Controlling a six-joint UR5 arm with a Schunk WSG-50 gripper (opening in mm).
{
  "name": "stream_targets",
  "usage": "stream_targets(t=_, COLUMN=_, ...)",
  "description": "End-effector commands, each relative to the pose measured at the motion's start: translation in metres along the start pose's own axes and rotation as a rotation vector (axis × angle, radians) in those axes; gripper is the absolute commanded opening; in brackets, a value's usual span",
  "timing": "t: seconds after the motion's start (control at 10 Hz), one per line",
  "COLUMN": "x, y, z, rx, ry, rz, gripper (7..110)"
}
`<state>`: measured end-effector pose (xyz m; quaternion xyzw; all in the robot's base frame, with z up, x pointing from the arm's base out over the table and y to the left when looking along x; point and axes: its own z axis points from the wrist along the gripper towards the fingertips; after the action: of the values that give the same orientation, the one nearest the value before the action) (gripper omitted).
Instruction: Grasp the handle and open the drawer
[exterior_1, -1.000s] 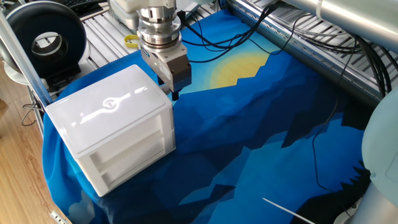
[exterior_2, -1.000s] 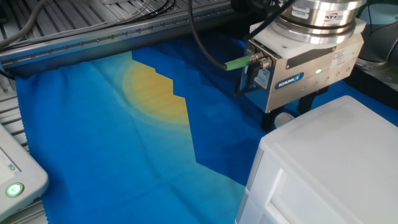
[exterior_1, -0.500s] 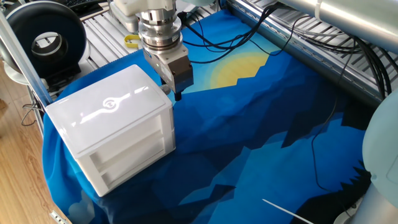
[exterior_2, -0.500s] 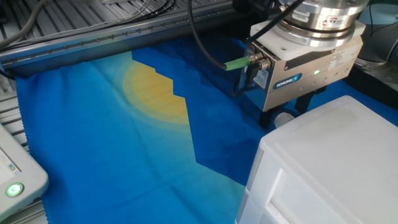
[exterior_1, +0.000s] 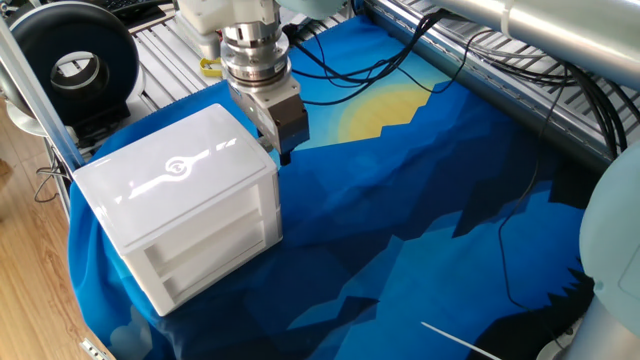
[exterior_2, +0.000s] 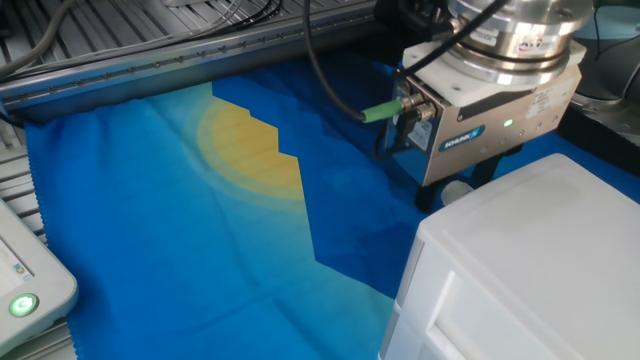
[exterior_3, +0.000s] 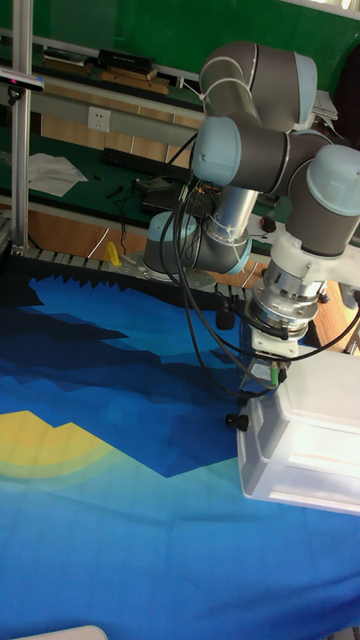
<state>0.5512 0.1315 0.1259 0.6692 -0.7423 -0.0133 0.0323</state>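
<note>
Gripper (exterior_1: 283, 152) of your silver UR5 arm hangs at the rear side of the glossy white plastic cabinet (exterior_1: 180, 215) with the swirl logo, its dark fingers low beside the cabinet wall. You can see a small grey round knob (exterior_2: 455, 191), probably the handle, just beneath the gripper body in the other fixed view. Whether the fingers are parted or closed on it cannot be told. Cabinet and arm stand over the blue-and-yellow patterned cloth (exterior_1: 420, 210).
</note>
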Motion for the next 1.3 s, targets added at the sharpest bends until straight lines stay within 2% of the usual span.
stream_targets(t=0.0, x=-0.0051, y=0.0001, z=0.0035, rx=-0.001, ry=-0.012, rz=0.008, gripper=66)
stream_targets(t=0.4, x=-0.0097, y=0.0026, z=0.0018, rx=-0.003, ry=-0.033, rz=-0.004, gripper=66)
stream_targets(t=1.0, x=-0.0100, y=0.0051, z=0.0052, rx=-0.010, ry=-0.026, rz=0.033, gripper=66)
stream_targets(t=1.1, x=-0.0100, y=0.0053, z=0.0051, rx=-0.010, ry=-0.026, rz=0.033, gripper=44)
stream_targets(t=1.2, x=-0.0099, y=0.0056, z=0.0050, rx=-0.011, ry=-0.026, rz=0.036, gripper=44)
